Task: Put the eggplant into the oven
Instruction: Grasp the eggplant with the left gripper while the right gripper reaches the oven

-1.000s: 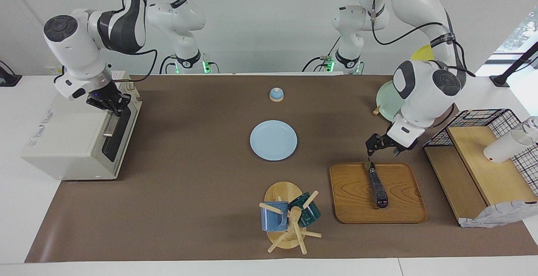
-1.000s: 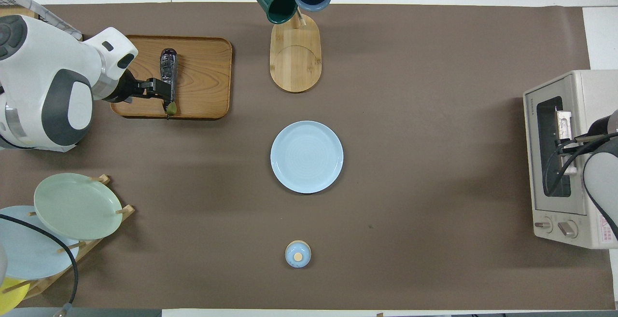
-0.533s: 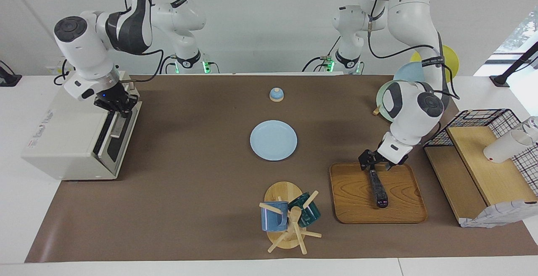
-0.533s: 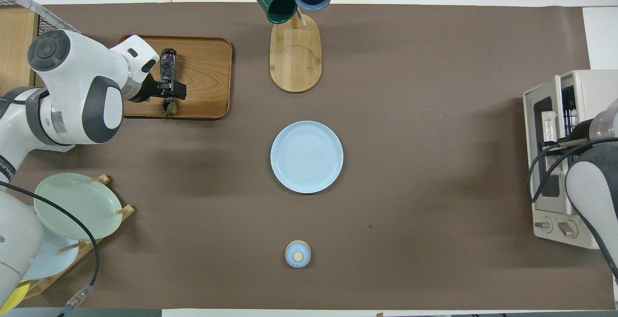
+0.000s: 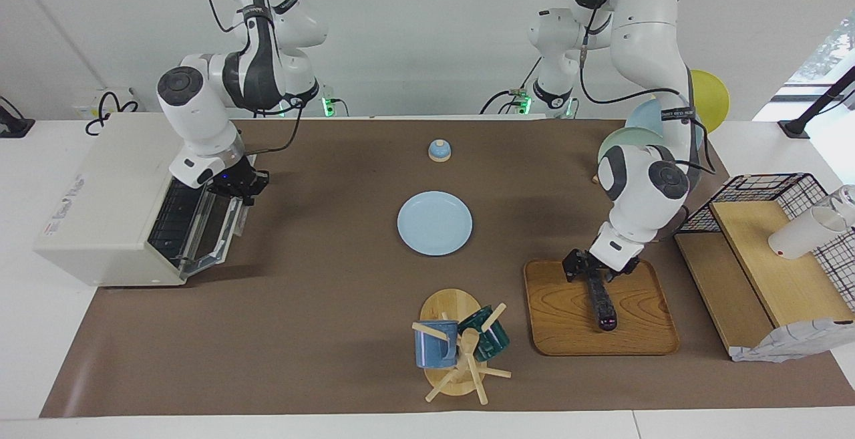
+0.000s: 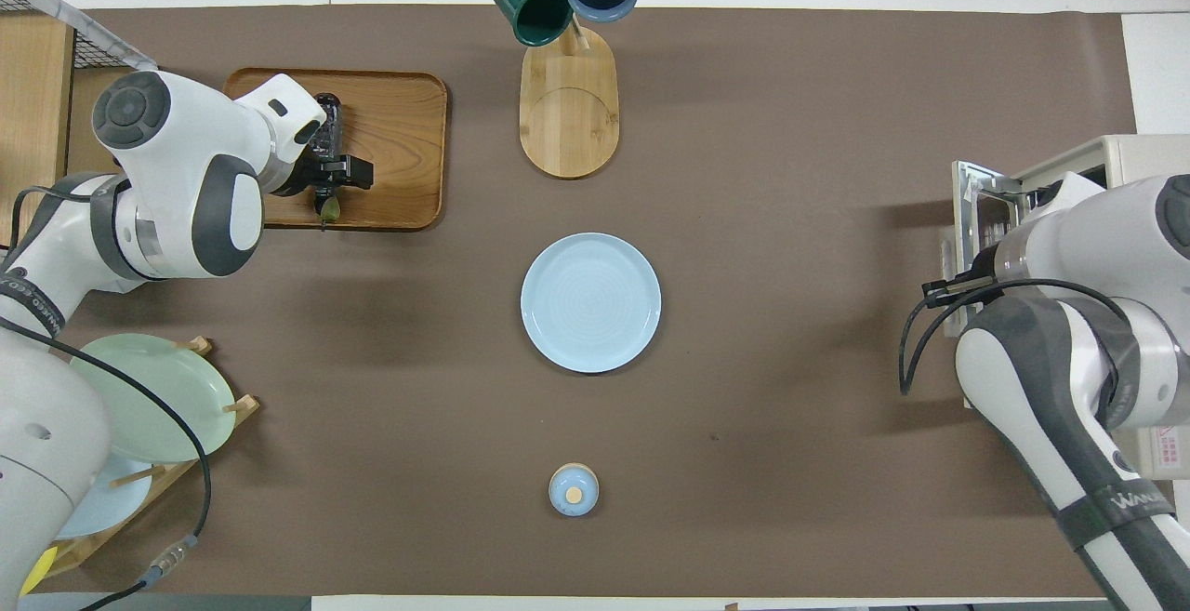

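The dark purple eggplant (image 5: pixel 603 307) (image 6: pixel 324 126) lies on a wooden tray (image 5: pixel 561 312) (image 6: pixel 395 141) toward the left arm's end of the table. My left gripper (image 5: pixel 591 272) (image 6: pixel 333 174) is down at its stem end, open, with a finger on either side of it. The off-white oven (image 5: pixel 100 192) (image 6: pixel 1130 157) stands at the right arm's end. Its door (image 5: pixel 204 225) (image 6: pixel 976 211) is partly lowered and the wire rack inside shows. My right gripper (image 5: pixel 239 187) is shut on the door handle; in the overhead view the arm hides it.
A light blue plate (image 5: pixel 434 223) lies mid-table, with a small blue knobbed lid (image 5: pixel 439 150) nearer the robots. A mug tree (image 5: pixel 461 349) with two mugs stands beside the tray. A plate rack (image 6: pixel 139 406) and a wire shelf unit (image 5: pixel 768 252) are at the left arm's end.
The right gripper swung the oven door from nearly closed to partly open, moving toward the table's middle. The left gripper came down onto the eggplant's stem end.
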Robot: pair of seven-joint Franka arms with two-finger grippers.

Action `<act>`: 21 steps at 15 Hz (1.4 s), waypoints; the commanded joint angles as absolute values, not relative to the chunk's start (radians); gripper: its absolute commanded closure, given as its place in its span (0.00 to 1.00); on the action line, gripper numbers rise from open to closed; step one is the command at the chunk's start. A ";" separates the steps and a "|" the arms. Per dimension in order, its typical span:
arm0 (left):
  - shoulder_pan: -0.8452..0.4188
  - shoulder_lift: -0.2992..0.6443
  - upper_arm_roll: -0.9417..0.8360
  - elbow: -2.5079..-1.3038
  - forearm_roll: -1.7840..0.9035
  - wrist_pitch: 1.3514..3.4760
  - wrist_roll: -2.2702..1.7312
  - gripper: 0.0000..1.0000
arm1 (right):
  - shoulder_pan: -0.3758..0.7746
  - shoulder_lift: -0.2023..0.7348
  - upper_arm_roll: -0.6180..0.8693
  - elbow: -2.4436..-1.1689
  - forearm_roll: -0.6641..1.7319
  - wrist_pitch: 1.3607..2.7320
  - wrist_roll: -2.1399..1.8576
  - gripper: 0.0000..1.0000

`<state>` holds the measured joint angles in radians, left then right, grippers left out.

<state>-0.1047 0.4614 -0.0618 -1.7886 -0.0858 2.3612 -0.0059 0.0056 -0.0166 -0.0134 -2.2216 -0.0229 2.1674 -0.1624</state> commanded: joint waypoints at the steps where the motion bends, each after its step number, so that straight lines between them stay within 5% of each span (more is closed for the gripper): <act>1: -0.107 0.460 -0.051 -1.798 -0.087 2.384 0.043 0.00 | -0.028 -0.003 -0.032 -2.285 -0.057 2.279 -0.173 1.00; 10: -0.110 0.460 -0.051 -1.812 -0.086 2.382 0.055 0.00 | 0.004 0.130 -0.026 -2.299 0.035 2.396 -0.155 1.00; 13: -0.107 0.460 -0.051 -1.812 -0.086 2.382 0.055 0.36 | 0.029 0.130 -0.026 -2.290 0.041 2.384 -0.123 1.00; 15: -0.103 0.460 -0.051 -1.806 -0.086 2.365 0.055 0.84 | 0.034 0.127 -0.023 -2.283 0.051 2.352 -0.120 1.00; 16: -0.101 0.460 -0.051 -1.798 -0.086 2.347 0.055 1.00 | 0.052 0.120 -0.020 -2.254 0.073 2.300 -0.109 1.00; 21: -0.098 0.451 -0.051 -1.778 -0.086 2.309 0.055 1.00 | 0.120 0.112 -0.017 -2.126 0.092 2.094 -0.002 1.00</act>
